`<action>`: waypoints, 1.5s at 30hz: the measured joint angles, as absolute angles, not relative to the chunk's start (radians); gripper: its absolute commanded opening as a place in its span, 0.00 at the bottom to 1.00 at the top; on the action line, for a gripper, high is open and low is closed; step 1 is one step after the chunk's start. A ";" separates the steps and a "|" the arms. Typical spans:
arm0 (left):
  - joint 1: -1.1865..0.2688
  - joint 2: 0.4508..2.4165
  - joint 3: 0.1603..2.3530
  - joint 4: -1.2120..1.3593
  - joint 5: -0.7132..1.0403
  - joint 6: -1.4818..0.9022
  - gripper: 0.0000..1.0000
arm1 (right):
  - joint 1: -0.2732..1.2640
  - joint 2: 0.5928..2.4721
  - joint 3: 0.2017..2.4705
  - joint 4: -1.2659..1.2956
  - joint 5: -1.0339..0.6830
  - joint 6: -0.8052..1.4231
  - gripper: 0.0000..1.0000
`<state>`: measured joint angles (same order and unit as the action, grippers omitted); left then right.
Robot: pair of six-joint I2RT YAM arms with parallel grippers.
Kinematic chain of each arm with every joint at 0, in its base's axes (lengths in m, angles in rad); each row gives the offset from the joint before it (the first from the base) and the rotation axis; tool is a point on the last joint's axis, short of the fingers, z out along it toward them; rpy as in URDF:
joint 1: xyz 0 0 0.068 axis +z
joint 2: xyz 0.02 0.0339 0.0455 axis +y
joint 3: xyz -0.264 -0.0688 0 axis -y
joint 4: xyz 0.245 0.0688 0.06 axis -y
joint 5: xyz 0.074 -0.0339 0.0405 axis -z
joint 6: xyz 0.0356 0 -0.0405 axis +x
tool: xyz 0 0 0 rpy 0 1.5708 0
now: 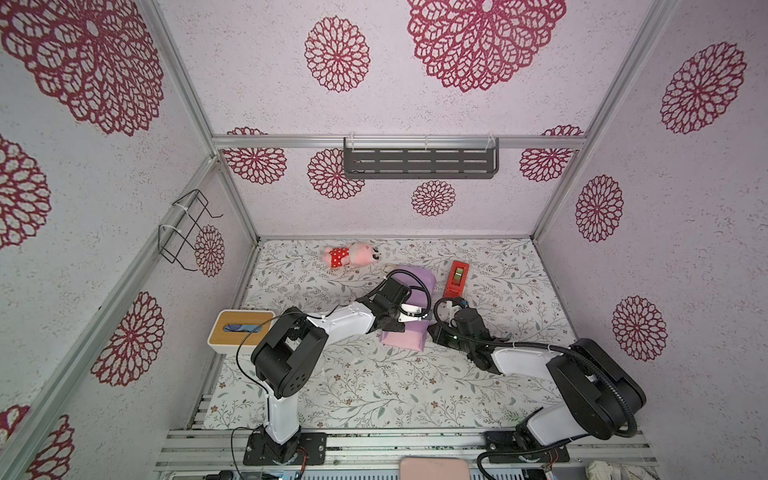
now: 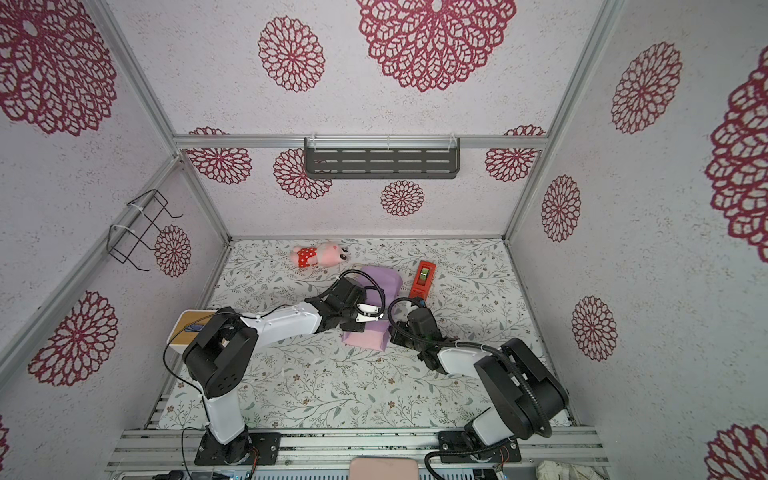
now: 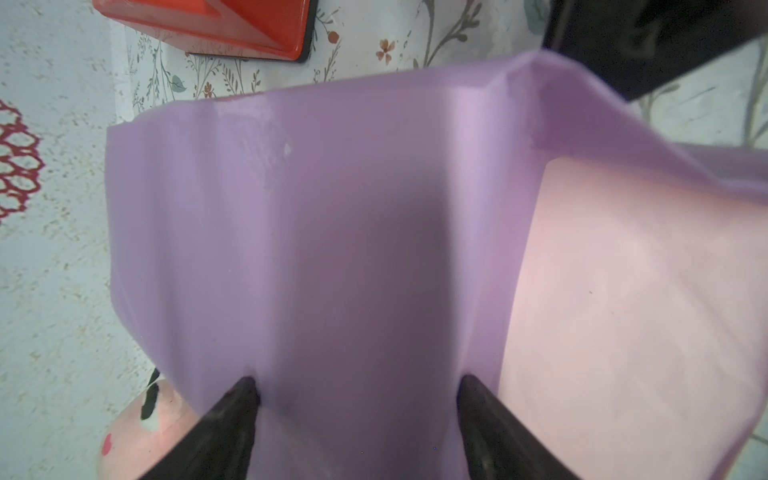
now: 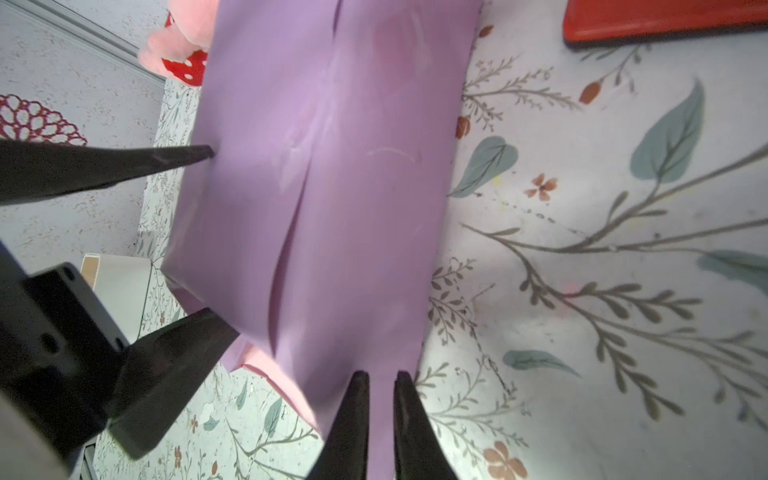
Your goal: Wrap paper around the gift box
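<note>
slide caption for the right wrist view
Right gripper, jaws narrow, straddles the paper edge; left gripper fingertips touch the paper.

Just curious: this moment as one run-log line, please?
lilac-and-pink thin paper sheet: folded into bundle | left gripper: open, fingertips on lilac face | right gripper: jaws narrow around sheet edge

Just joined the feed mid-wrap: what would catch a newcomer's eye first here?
The lilac paper, mid-table, folded into a bundle with its pink face showing at the near end. Both grippers are on it: the left gripper spread wide against it, the right gripper closing on its edge. A red tape dispenser lies just to its right.
</note>
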<state>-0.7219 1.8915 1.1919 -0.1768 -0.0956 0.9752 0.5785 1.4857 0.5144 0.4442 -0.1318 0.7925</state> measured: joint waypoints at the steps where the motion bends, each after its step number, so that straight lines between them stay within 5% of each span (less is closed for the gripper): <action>1: -0.722 1.892 1.192 -0.177 -0.096 0.975 0.77 | 0.578 1.483 0.516 0.442 -0.132 0.787 0.15; 45: -0.724 1.892 1.192 -0.178 -0.112 0.975 0.76 | 0.593 1.631 0.535 0.608 -0.165 0.863 0.10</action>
<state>-0.7238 1.8915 1.1919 -0.1780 -0.1123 0.9752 0.5930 1.6310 0.5346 0.6079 -0.1650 0.8631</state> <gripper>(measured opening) 0.766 0.097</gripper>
